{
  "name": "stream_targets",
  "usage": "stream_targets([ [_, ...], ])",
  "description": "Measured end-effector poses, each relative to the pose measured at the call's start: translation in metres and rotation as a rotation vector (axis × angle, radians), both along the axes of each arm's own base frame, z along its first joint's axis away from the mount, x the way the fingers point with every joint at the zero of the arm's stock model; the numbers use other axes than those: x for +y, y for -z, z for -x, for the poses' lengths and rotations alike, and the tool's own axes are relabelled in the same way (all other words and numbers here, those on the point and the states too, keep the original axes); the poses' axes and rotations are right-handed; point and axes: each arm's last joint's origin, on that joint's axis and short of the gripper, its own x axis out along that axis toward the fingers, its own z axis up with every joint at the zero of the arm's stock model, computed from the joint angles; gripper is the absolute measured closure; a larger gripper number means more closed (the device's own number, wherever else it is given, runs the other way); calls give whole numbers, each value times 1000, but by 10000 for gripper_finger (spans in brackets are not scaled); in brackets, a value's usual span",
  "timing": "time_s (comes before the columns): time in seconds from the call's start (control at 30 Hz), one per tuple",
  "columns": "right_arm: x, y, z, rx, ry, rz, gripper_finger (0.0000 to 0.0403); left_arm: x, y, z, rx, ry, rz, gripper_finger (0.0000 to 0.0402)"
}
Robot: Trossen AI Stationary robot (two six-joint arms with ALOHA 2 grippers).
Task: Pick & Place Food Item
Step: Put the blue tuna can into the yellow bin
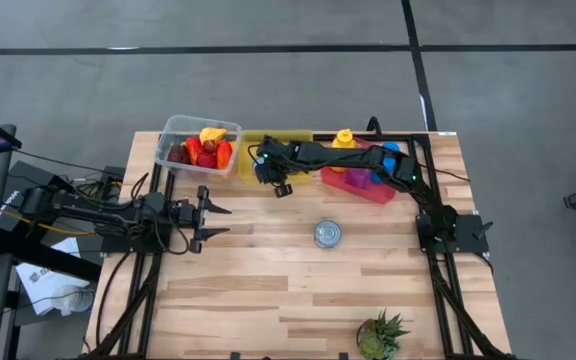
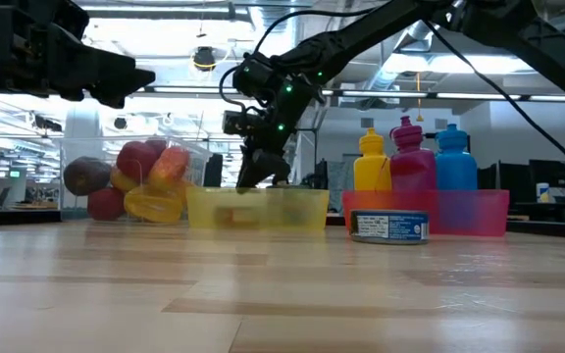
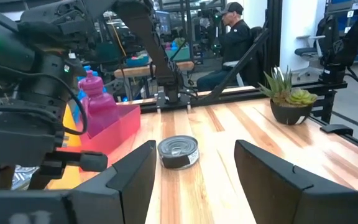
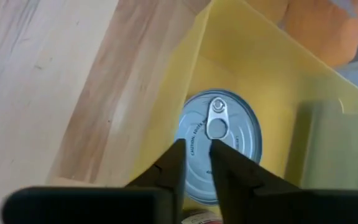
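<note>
The right gripper hangs over the yellow bin at the desk's far edge, its fingers parted by only a narrow gap and holding nothing. Directly beneath their tips a blue-lidded can lies flat inside the bin. The left gripper waits above the desk's left side, fingers clearly apart and empty; ahead of them, between the two, a second can stands on the desk.

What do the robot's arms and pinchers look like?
Both arms are dark, jointed and thin, with black cables along them. The right arm shows small green lights near its wrist. The left gripper has two flat, pointed dark fingers; the right gripper has matching dark wedge-shaped fingers.
</note>
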Motion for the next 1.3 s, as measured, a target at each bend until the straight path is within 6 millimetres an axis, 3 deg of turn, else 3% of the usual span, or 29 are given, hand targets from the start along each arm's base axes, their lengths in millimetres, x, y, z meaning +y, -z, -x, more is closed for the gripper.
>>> stream_targets([
  [0.2, 3, -2, -1, -9, 12, 0, 247, 0, 0, 0, 1, 0, 6, 192],
  [0.4, 31, -19, -6, 5, 69, -34, 186, 0, -1, 0, -8, 1, 0, 192],
  [0.5, 63, -31, -6, 61, 81, -96, 180, 0, -2, 0, -26, 1, -8, 192],
  [0.67, 138, -23, -1, 206, 10, -160, 185, 0, -3, 0, -33, 5, -41, 192],
  [0.87, 218, -30, -9, 67, -150, -293, 204, -1, -8, 1, -89, 40, -61, 192],
  [1.1, 269, -32, -15, -103, -218, -456, 222, -2, -11, 2, -120, 70, -57, 192],
  [1.3, 301, -18, -24, -513, -438, -648, 231, -6, -19, 8, -198, 199, -36, 192],
])
